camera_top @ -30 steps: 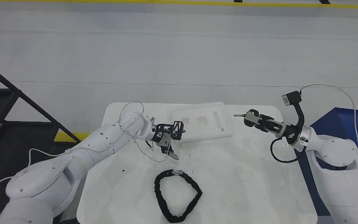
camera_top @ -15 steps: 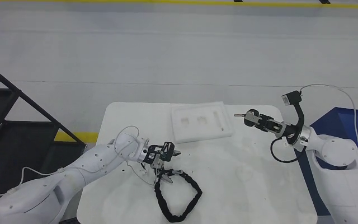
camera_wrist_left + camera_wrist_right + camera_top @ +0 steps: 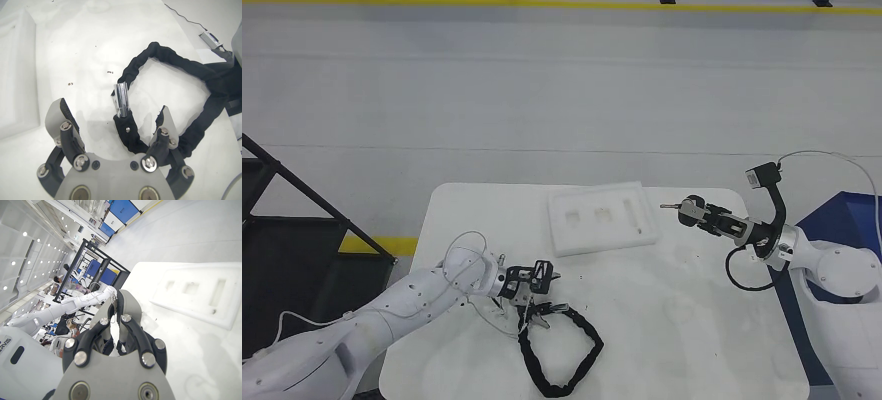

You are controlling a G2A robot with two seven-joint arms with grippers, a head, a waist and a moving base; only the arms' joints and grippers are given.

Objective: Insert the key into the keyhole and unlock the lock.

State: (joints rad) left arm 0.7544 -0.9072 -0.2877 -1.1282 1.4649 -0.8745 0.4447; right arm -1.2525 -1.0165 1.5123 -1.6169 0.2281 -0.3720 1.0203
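Observation:
A black fabric-sleeved chain lock [image 3: 594,348] lies looped at the table's near middle. Its shiny silver lock cylinder [image 3: 122,100] joins the two ends of the chain [image 3: 189,64]. My left gripper [image 3: 113,106] is open and low over the table, its fingers standing on either side of the cylinder and the chain end without touching them; from above the left gripper [image 3: 535,290] sits at the loop's far-left end. My right gripper [image 3: 689,210] hangs above the table's far right, shut on the small metal key [image 3: 670,207], whose metal shows between the fingers [image 3: 114,300].
A white foam tray [image 3: 602,220] with three recesses lies at the table's far middle, between the two arms. A small grey box with a cable [image 3: 209,38] lies past the table's edge. A black metal frame [image 3: 302,200] stands left of the table.
My left arm has swung from beside the foam tray toward the table's near side and come down over the lock's cylinder end. The right arm and key have not moved.

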